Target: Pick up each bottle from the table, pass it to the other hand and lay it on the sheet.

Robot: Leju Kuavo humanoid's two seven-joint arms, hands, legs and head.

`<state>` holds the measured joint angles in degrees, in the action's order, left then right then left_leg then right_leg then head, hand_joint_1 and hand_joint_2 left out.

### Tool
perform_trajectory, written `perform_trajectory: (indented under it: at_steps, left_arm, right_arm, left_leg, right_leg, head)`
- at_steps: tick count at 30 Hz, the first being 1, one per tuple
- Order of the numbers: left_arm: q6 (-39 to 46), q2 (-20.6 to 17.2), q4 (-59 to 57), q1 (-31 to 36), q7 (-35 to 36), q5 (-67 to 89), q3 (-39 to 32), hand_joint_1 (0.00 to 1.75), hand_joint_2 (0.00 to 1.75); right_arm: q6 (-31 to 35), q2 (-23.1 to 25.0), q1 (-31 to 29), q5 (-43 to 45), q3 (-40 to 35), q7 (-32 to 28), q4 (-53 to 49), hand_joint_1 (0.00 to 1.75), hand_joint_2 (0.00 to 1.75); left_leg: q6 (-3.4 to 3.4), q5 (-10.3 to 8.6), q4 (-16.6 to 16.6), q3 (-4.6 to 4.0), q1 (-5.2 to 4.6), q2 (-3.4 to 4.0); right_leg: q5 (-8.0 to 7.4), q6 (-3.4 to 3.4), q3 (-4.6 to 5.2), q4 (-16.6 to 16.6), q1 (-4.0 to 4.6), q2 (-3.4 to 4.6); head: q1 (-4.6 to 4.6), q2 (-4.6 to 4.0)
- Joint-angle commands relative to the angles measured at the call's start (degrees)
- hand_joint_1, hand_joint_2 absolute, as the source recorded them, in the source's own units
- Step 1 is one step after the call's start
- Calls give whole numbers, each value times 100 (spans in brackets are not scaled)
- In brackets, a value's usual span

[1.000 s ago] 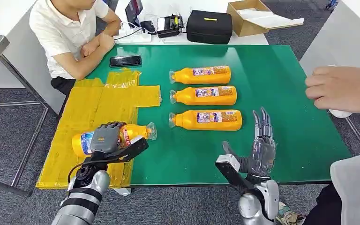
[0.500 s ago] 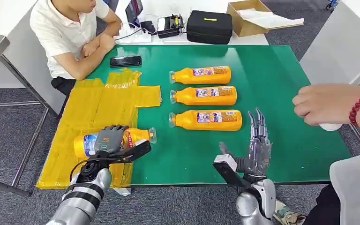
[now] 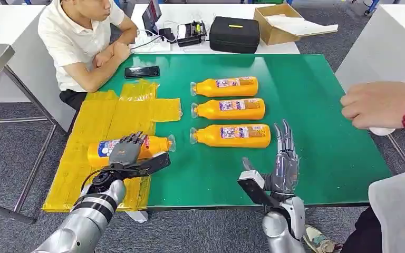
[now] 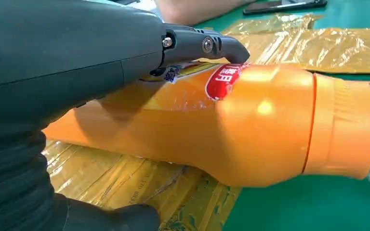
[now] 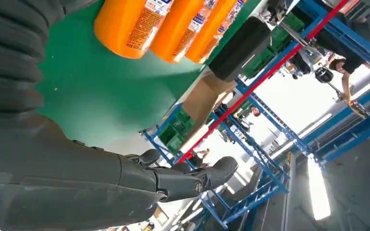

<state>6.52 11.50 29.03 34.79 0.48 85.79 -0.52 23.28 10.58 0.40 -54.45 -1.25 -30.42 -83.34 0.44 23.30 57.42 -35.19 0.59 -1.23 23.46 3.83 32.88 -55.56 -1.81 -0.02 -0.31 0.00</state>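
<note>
Resting its fingers over an orange bottle (image 3: 132, 148), the left hand (image 3: 125, 152) is letting go of it where it is lying on its side on the yellow sheet (image 3: 100, 126), cap end reaching onto the green table (image 3: 316, 105). The right hand (image 3: 285, 163) is hovering spread and holding nothing, fingers pointing upward, just beside the nearest of three bottles (image 3: 231, 135) that are lying in a row on the table. A cardboard box (image 3: 280, 21) is sitting open, holding white sheets.

Green counter (image 3: 316, 105) carries a yellow sheet (image 3: 105, 121), four orange bottles (image 3: 230, 111) and a phone (image 3: 142, 71).
</note>
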Motion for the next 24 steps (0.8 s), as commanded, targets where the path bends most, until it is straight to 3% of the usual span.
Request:
perform_trajectory:
  at_steps: [1,10,15,24]
  left_arm:
    - [-83,-129,-669,-115,-288,-133,-318,0,175]
    - [87,85,-159,-250,-679,-263,-167,0,175]
    - [362,600,2071,-1117,-1193,-951,478,0,175]
    - [136,460,2418,-1279,-988,-1174,807,0,175]
  right_arm:
    - [-44,-123,-280,66,36,-46,662,0,175]
    - [8,-96,-165,74,131,-46,550,0,175]
    - [115,6,157,-178,244,74,135,0,175]
    - [114,23,185,-229,247,107,80,0,175]
  left_leg:
    - [-1,2,-14,22,2,41]
    - [1,2,-5,16,0,16]
    - [2,4,2,3,3,4]
    - [2,5,8,-47,-1,13]
  right_leg:
    - [-9,-24,-9,17,7,29]
    - [-1,-14,-12,8,2,9]
    - [4,-20,-4,6,6,-7]
    - [3,-15,50,0,2,3]
  head:
    - [0,0]
    - [0,0]
    - [0,0]
    - [0,0]
